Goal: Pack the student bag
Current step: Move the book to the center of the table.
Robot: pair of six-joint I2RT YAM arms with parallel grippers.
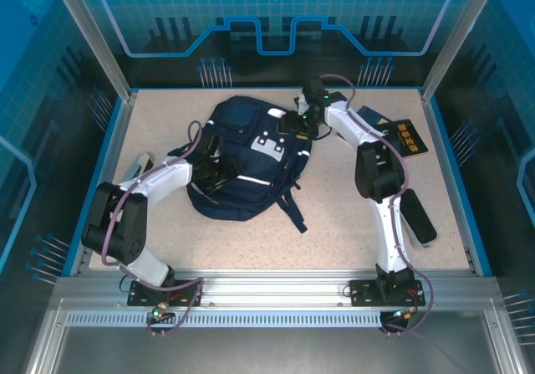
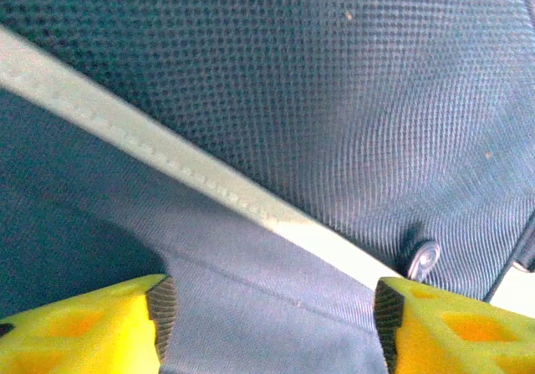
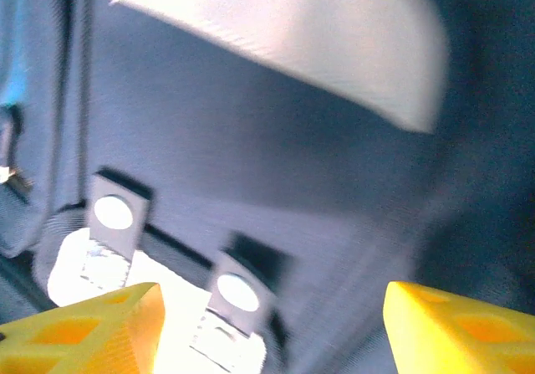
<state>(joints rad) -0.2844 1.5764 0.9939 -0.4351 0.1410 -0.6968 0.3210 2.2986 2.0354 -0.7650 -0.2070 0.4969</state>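
The speckled tabletop (image 1: 334, 232) carries a black flat object (image 1: 419, 216) at lower right, beside the right arm. The student bag (image 1: 242, 161) lies flat in the middle of the frame, a strap (image 1: 294, 211) trailing toward lower right. The left gripper (image 1: 213, 167) hangs over the bag's left-centre part, released. Seen from the left wrist, its yellow fingers (image 2: 92, 324) stand apart above navy fabric crossed diagonally by a white stripe (image 2: 167, 161). Higher in the frame, the right gripper (image 1: 294, 123) is at the bag's upper right edge, likewise released, spread over white patches (image 3: 113, 215) in a blurred view. A dark blue booklet (image 1: 403, 136) lies at upper right, apart from the bag.
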